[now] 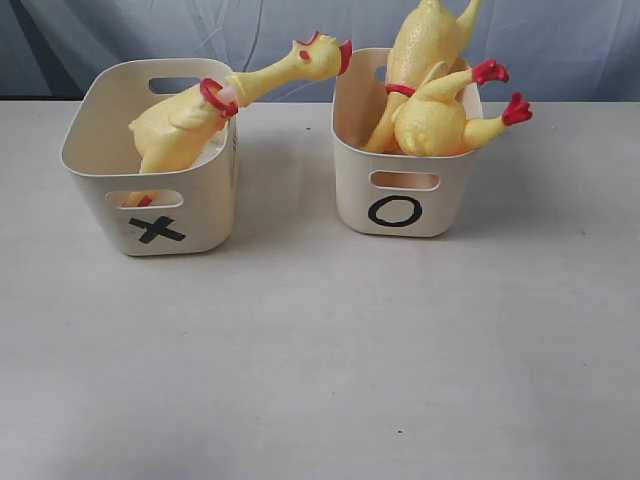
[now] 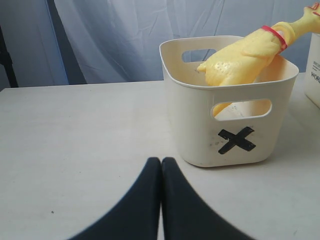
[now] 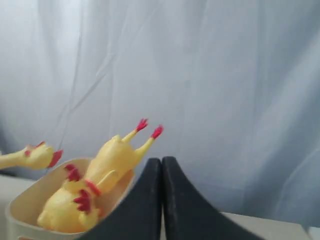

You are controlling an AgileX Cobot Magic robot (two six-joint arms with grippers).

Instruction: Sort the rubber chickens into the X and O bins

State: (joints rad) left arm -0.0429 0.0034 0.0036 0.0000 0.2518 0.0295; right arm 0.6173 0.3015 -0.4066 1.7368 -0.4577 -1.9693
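I see a chicken (image 1: 190,120) lying in the X bin (image 1: 205,210), its head and neck sticking out over the rim toward the O bin (image 1: 350,190). In the O bin there's an upended chicken (image 1: 425,50), feet up, and a second chicken (image 1: 440,125) against it. The left claw (image 2: 161,162) is pressed together and empty, over the table (image 2: 75,150) near the X bin. The right claw (image 3: 161,161) is pressed together and empty, near the O bin.

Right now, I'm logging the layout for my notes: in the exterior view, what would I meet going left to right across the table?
X bin → rubber chicken leaning out of it, head toward the right → O bin → red feet of a chicken sticking out past that bin's right side.
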